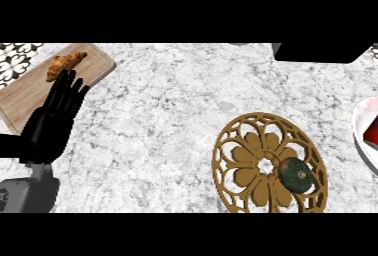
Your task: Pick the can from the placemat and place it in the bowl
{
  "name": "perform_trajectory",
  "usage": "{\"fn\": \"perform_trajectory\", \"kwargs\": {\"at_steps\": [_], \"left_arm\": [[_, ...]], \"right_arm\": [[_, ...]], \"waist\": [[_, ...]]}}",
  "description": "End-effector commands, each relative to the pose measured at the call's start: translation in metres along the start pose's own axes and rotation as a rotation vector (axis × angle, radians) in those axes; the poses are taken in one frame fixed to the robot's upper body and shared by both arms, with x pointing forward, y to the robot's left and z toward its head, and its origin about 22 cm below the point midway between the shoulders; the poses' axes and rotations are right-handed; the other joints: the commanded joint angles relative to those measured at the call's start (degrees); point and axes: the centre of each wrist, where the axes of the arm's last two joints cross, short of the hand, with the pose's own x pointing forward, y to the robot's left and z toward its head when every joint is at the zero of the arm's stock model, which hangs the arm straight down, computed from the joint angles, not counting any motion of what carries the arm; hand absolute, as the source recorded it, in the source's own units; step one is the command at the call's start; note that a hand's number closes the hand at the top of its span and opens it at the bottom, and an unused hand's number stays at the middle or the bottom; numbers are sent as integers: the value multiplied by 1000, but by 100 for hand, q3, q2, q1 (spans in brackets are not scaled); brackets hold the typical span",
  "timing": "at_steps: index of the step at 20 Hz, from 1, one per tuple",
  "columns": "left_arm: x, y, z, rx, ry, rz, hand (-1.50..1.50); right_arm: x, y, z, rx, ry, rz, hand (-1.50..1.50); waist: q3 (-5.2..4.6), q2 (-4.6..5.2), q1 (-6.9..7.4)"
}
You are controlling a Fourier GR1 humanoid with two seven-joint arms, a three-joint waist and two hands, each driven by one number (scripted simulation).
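Can [297, 175], seen end-on as a dark green disc, lies on the right part of the round golden openwork placemat [267, 163], near its rim and clear of the central hub. Head view: the placemat rests on the grey speckled table [170, 115], toward the lower right. At the right edge a white-rimmed vessel with a red object inside, probably the bowl [364, 131], is cut off by the frame; the can is not in it, so the transfer named by the task remains to be made. The left hand [55, 112] shows at the left, fingers straight and spread, pointing up and lying over the near corner of a wooden cutting board [44, 82]; it holds nothing and appears to be resting, well apart from the can. A croissant [65, 65] sits on the board just beyond the fingertips. The right hand is out of view, so its state cannot be told. Since the can and the bowl both lie to the right, the right side would be the nearer approach.
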Motion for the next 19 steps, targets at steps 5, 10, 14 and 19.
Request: {"fn": "perform_trajectory", "kwargs": {"at_steps": [5,10,14,19], "left_arm": [[2,-2,1,14,-14,-4,0],[2,7,6,18,1,13,0],[-7,12,14,34,13,15,0],[-7,15,14,57,3,15,0]], "right_arm": [[-3,-65,57,-101,60,-56,-150],[0,-87,79,-116,70,-68,-150],[-7,-95,97,-70,91,-77,-150],[-7,-99,104,-36,96,-70,-150]], "waist": [[20,9,-63],[45,10,-92],[57,-11,-205],[68,-13,-271]]}}
